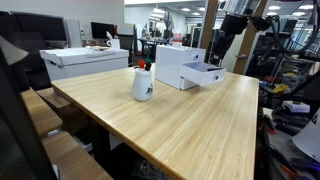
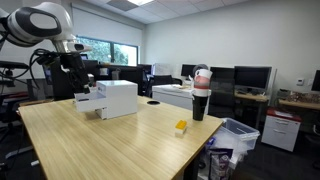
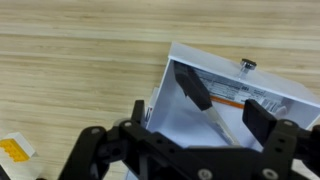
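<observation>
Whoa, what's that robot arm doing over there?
The robot arm's gripper hangs over a white box on the wooden table. Its jaws are open and it holds nothing. It is right above the box's pulled-out drawer. Something long lies inside, but it is too blurry to name. A cup and a small yellow thing sit apart from the box on the table, untouched.

White, rounded arm (image 2: pixel 45 22) with black joints; black end effector (image 3: pixel 226 100) with chunky linked fingers (image 3: pixel 190 85)
</observation>
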